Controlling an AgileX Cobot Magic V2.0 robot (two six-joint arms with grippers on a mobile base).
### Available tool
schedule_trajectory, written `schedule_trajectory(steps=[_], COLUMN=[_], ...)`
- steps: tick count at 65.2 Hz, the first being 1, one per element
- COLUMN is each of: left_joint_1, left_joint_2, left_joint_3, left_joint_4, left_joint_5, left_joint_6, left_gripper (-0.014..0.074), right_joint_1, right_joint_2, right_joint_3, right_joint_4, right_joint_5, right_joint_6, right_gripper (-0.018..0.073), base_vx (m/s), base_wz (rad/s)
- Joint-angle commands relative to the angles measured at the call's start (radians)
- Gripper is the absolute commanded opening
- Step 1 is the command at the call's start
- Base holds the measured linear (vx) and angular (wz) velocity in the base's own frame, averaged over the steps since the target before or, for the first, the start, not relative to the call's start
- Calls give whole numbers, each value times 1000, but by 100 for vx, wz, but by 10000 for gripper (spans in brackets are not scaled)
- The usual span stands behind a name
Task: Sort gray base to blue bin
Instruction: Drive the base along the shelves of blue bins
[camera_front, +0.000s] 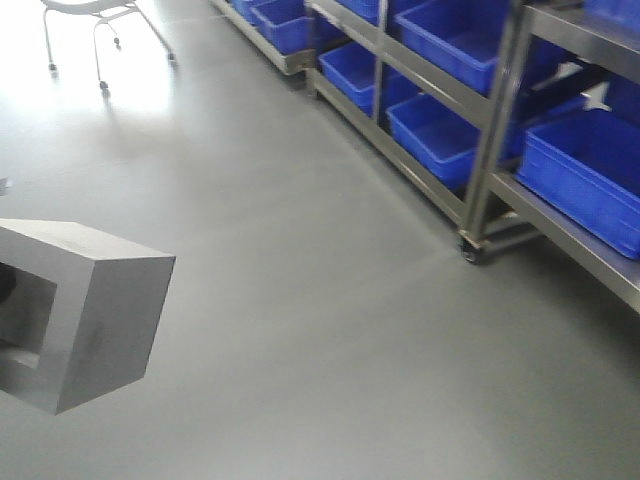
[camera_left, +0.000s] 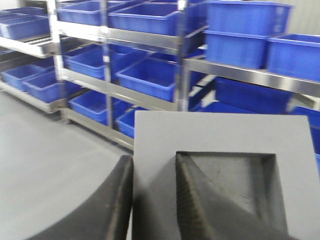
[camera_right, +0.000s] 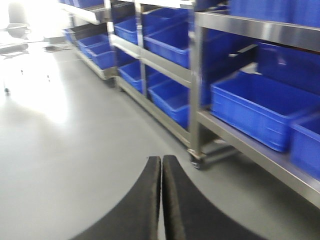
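The gray base (camera_front: 85, 315) hangs in the air at the front view's lower left, above the grey floor, its square recess facing left. In the left wrist view my left gripper (camera_left: 152, 165) is shut on the gray base (camera_left: 220, 135): one black finger (camera_left: 117, 200) lies outside its wall, the other sits inside the recess. My right gripper (camera_right: 161, 162) is shut with nothing between its fingers, held over the bare floor. Many blue bins stand on the metal shelves; one large blue bin (camera_front: 585, 175) is on the low shelf at the right.
Steel wheeled racks (camera_front: 480, 150) loaded with blue bins run along the right side from near to far. A caster (camera_front: 472, 248) of the nearest rack stands on the floor. A white wheeled chair frame (camera_front: 95, 30) stands at the far left.
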Motion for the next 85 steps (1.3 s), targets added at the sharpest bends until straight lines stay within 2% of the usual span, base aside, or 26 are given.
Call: schedule_trajectory(steps=[1, 39, 85], left_joint_1=[-4, -4, -4], left_joint_2=[1, 1, 1], left_joint_3=[-30, -30, -30], left_joint_4=[-10, -10, -10], left_joint_5=[-107, -107, -107], left_joint_6=[-7, -7, -7], left_gripper=[-6, -6, -6], right_joint_1=[0, 0, 0], right_joint_2=[-2, -2, -2], right_joint_3=[2, 2, 2], right_joint_4=[-8, -8, -8], right_joint_5=[-75, -74, -74], right_joint_6=[-13, -13, -13], right_gripper=[-5, -5, -5], base_vx=[32, 32, 39], base_wz=[49, 35, 0])
